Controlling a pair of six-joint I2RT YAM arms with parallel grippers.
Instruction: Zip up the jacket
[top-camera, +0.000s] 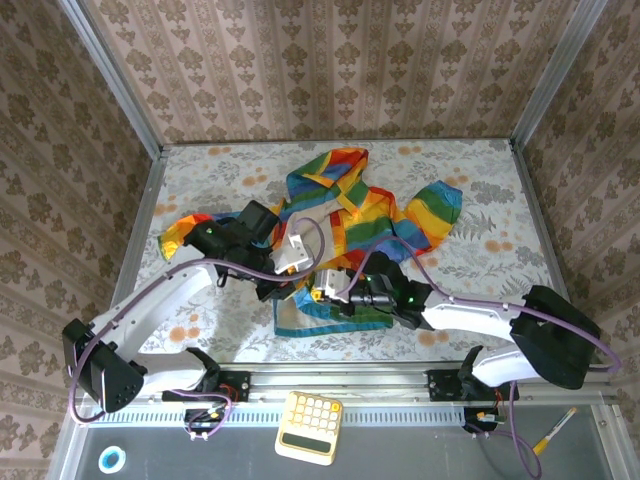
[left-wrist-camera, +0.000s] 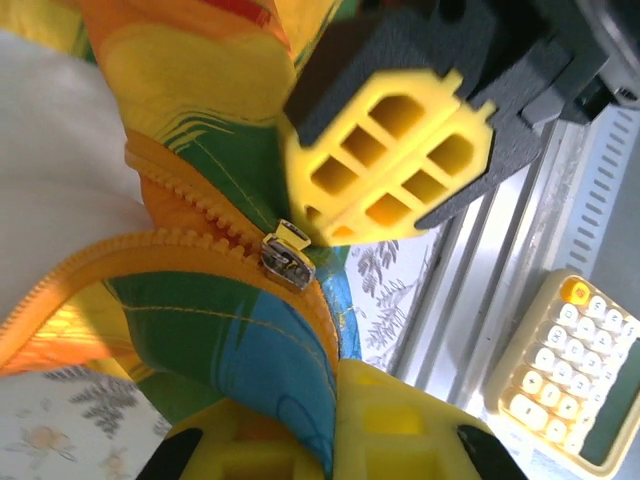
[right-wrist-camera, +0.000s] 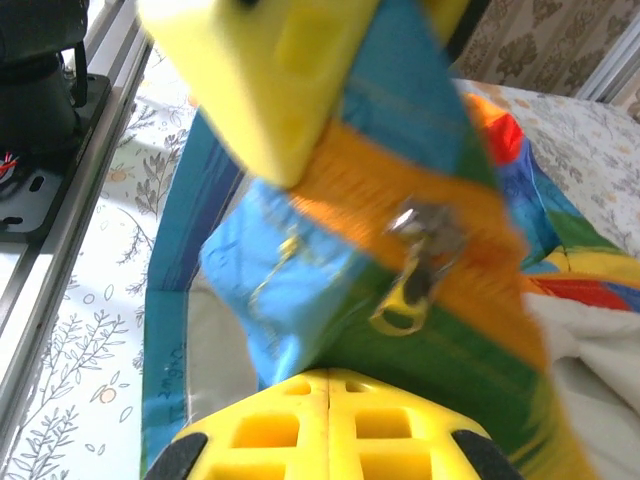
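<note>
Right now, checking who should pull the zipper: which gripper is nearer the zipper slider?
Right. The right gripper sits beside the zipper slider, at its pull tab; the left gripper is clamped on the jacket hem, farther from the slider.

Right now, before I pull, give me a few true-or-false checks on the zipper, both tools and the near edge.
1. The zipper slider sits low on the jacket, its tracks apart beyond it. True.
2. The left tool stands open. False: it is shut on the jacket's hem.
3. The right tool is up at the hood. False: it is shut beside the slider.
4. A calculator lies at the near edge. True.
</note>
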